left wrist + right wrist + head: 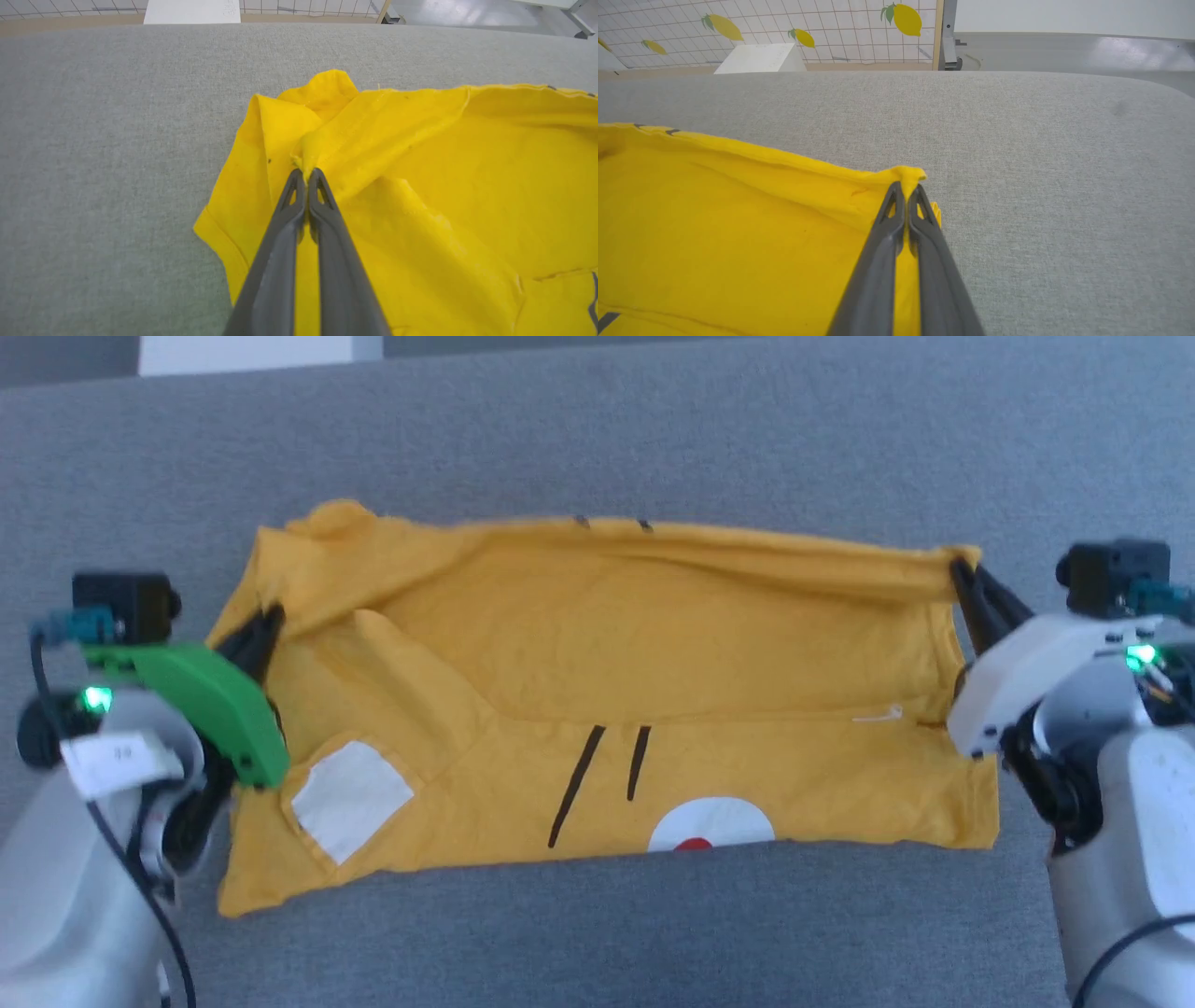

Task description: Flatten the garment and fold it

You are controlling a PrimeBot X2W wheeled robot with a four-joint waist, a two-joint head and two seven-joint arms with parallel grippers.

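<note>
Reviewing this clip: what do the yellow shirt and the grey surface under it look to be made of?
Bright yellow printed T-shirt: soft matte cloth, probably cotton knit; it creases and bunches where the left pincer and right pincer pinch it. Grey surface: matte, finely flecked woven fabric covering, perhaps padded; its far edge looks rounded.

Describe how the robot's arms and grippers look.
The left gripper has a green shell, a white paper tag and a black cable; the right gripper has a white shell. Both have long dark grey fingers with cut-outs near the tips, a black camera box and a green light.
</note>
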